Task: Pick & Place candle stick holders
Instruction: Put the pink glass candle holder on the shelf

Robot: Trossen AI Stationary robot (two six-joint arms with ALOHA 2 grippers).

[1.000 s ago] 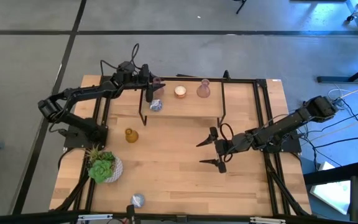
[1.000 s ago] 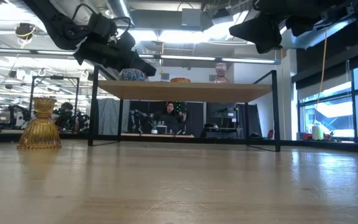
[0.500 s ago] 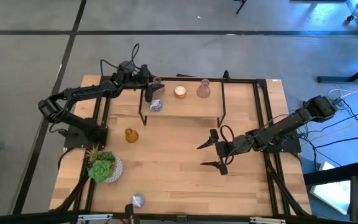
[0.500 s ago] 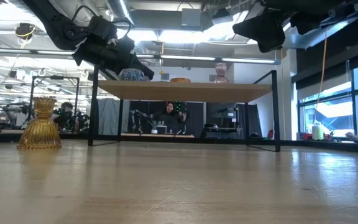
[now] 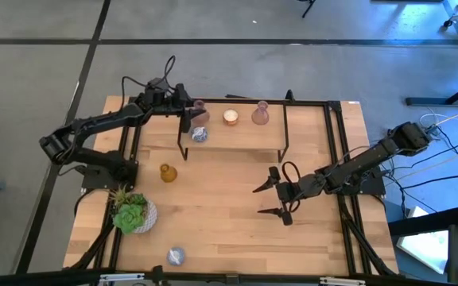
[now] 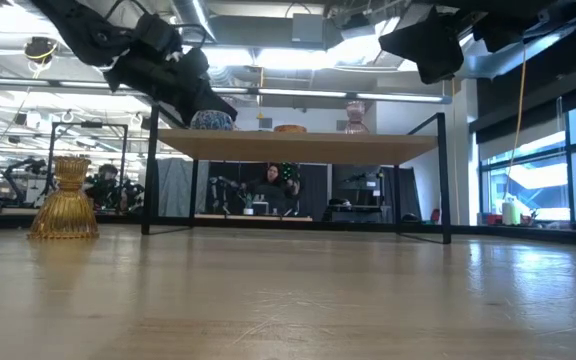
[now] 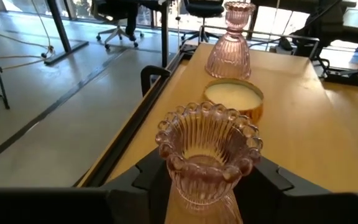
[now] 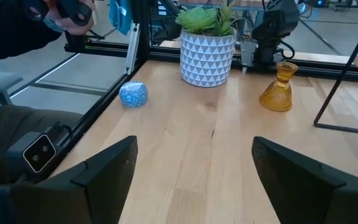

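Placing the pink holder on the shelf
Our left gripper [image 7: 207,205] loosely brackets the upright pink candle holder [image 7: 209,152], grip uncertain; right gripper [image 5: 275,200] waits open, empty

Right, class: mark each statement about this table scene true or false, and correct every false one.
1. The amber holder stands on the raised shelf. False: it stands on the table below, beside the shelf.
2. A pink holder sits between the left gripper's fingers on the shelf. True.
3. The right gripper is holding a silvery-blue holder. False: it is open and empty, over bare table.
4. The cream-white holder stands between two pink holders on the shelf. True.
5. One silvery-blue holder lies near the table's front edge, not far from the succulent. True.
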